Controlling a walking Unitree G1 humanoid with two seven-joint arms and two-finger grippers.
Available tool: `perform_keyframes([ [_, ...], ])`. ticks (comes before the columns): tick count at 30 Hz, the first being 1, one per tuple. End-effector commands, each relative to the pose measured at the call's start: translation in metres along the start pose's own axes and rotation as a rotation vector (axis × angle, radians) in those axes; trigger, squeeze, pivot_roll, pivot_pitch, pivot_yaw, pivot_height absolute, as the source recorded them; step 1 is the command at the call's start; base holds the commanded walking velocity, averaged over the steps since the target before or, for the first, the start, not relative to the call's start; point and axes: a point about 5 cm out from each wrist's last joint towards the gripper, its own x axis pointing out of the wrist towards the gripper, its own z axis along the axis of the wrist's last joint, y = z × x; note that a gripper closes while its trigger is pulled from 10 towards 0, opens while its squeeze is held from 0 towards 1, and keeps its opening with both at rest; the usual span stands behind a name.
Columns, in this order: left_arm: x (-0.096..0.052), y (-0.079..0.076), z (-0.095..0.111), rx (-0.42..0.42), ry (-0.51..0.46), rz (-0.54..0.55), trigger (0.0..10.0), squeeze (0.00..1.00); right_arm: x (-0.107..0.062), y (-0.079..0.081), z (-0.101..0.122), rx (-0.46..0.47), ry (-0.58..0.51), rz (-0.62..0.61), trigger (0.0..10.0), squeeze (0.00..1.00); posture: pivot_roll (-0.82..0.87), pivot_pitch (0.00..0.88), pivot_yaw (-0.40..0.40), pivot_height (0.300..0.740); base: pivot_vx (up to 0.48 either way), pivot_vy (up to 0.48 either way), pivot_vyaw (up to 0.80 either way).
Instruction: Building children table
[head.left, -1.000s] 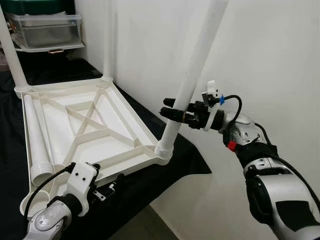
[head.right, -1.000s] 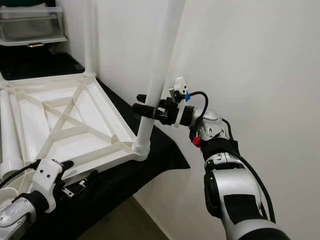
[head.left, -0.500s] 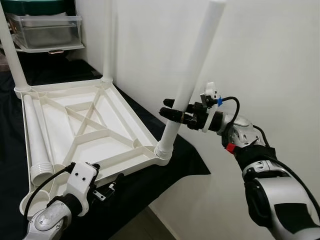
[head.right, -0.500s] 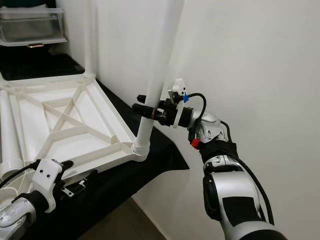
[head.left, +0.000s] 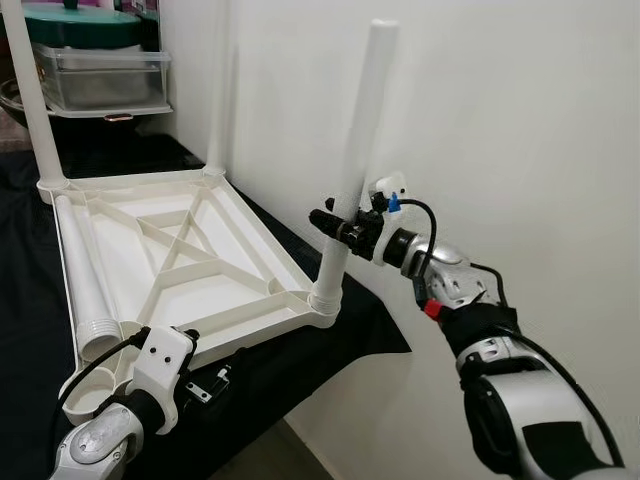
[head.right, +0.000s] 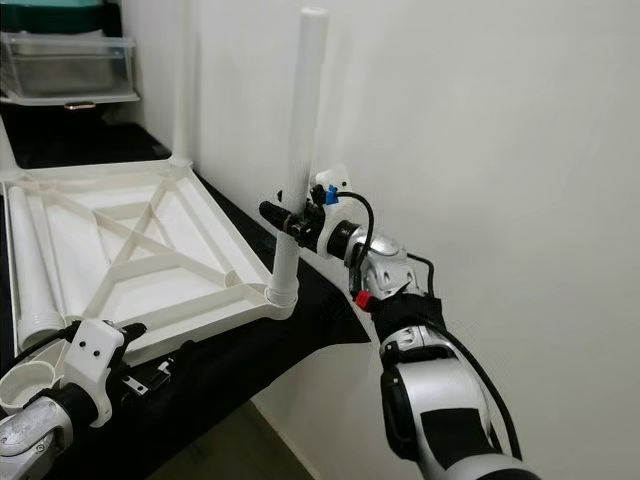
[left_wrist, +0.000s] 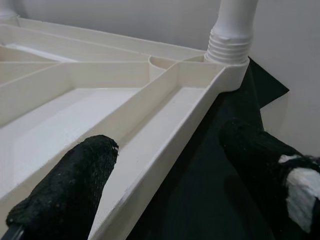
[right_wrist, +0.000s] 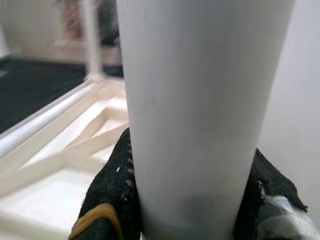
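Observation:
The white table top (head.left: 190, 262) lies upside down on a black cloth. Two white legs stand in its far corners (head.left: 215, 90) and a loose leg (head.left: 88, 285) lies inside along its left side. At the near right corner a leg (head.left: 355, 150) stands almost upright in its socket (head.left: 323, 303). My right gripper (head.left: 337, 222) is shut on that leg a little above the socket, and its fingers (right_wrist: 112, 190) wrap the leg (right_wrist: 200, 100). My left gripper (left_wrist: 160, 175) is open at the front rim (left_wrist: 165, 145), one finger on each side of it.
The black cloth (head.left: 350, 335) hangs over the surface's edge near the white wall (head.left: 520, 120) on the right. Clear plastic bins (head.left: 100, 75) are stacked at the back left. Bare floor (head.left: 290, 455) shows below the front edge.
The leg in my right gripper has swung from a rightward tilt to nearly upright, and the gripper moved left with it. The left gripper has stayed at the front rim.

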Motion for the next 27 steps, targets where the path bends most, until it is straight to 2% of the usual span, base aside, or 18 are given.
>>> perform_keyframes([
  [1, 0.001, -0.006, -0.002, -0.009, -0.001, -0.014, 10.0, 0.0, -0.013, 0.002, -0.055, 0.171, 0.178, -0.098, 0.0, 0.0, 0.14, 0.0, -0.191, 0.74, 0.0, 0.0, 0.0],
  [3, 0.001, -0.006, -0.003, -0.011, 0.002, -0.015, 10.0, 0.0, -0.017, 0.001, -0.063, 0.21, 0.173, -0.208, 0.0, 0.0, 0.14, 0.0, -0.19, 0.74, 0.0, 0.0, 0.0],
  [5, 0.001, -0.006, -0.003, -0.01, 0.002, -0.015, 10.0, 0.0, -0.019, 0.001, -0.067, 0.223, 0.178, -0.255, 0.0, 0.0, 0.14, 0.0, -0.19, 0.74, 0.0, 0.0, 0.0],
  [11, 0.003, -0.004, -0.002, -0.008, 0.0, -0.013, 10.0, 0.0, -0.023, 0.011, -0.081, 0.245, 0.224, -0.364, 0.0, 0.0, 0.13, 0.0, -0.185, 0.74, 0.0, 0.0, 0.0],
  [15, 0.003, -0.004, -0.001, -0.007, 0.0, -0.013, 10.0, 0.0, -0.023, 0.016, -0.085, 0.239, 0.241, -0.388, 0.0, 0.0, 0.14, 0.0, -0.187, 0.74, 0.0, 0.0, 0.0],
  [17, 0.003, -0.004, -0.002, -0.007, 0.0, -0.011, 10.0, 0.0, -0.022, 0.023, -0.087, 0.206, 0.261, -0.417, 0.0, 0.0, 0.14, 0.0, -0.192, 0.74, 0.0, 0.0, 0.0],
  [21, 0.003, -0.004, -0.002, -0.008, 0.001, -0.01, 10.0, 0.0, -0.022, 0.025, -0.088, 0.185, 0.275, -0.437, 0.0, 0.0, 0.14, 0.0, -0.192, 0.74, 0.0, 0.0, 0.0],
  [22, 0.003, -0.004, -0.002, -0.008, 0.001, -0.007, 10.0, 0.0, -0.024, 0.023, -0.09, 0.159, 0.303, -0.517, 0.0, 0.0, 0.14, 0.0, -0.199, 0.74, 0.0, 0.0, 0.0],
  [23, 0.003, -0.004, -0.002, -0.008, 0.001, -0.007, 10.0, 0.0, -0.024, 0.023, -0.09, 0.159, 0.303, -0.517, 0.0, 0.0, 0.14, 0.0, -0.199, 0.74, 0.0, 0.0, 0.0],
  [24, 0.003, -0.004, -0.002, -0.01, 0.001, -0.004, 10.0, 0.0, -0.026, 0.02, -0.091, 0.13, 0.32, -0.596, 0.0, 0.0, 0.14, 0.0, -0.201, 0.74, 0.0, 0.0, 0.0],
  [25, 0.003, -0.004, -0.002, -0.01, 0.001, -0.004, 10.0, 0.0, -0.026, 0.02, -0.091, 0.13, 0.32, -0.596, 0.0, 0.0, 0.14, 0.0, -0.201, 0.74, 0.0, 0.0, 0.0],
  [27, 0.003, -0.004, -0.003, -0.012, 0.001, 0.001, 10.0, 0.0, -0.031, 0.015, -0.091, 0.091, 0.337, -0.717, 0.0, 0.0, 0.14, 0.0, -0.201, 0.74, 0.0, 0.0, 0.0],
])
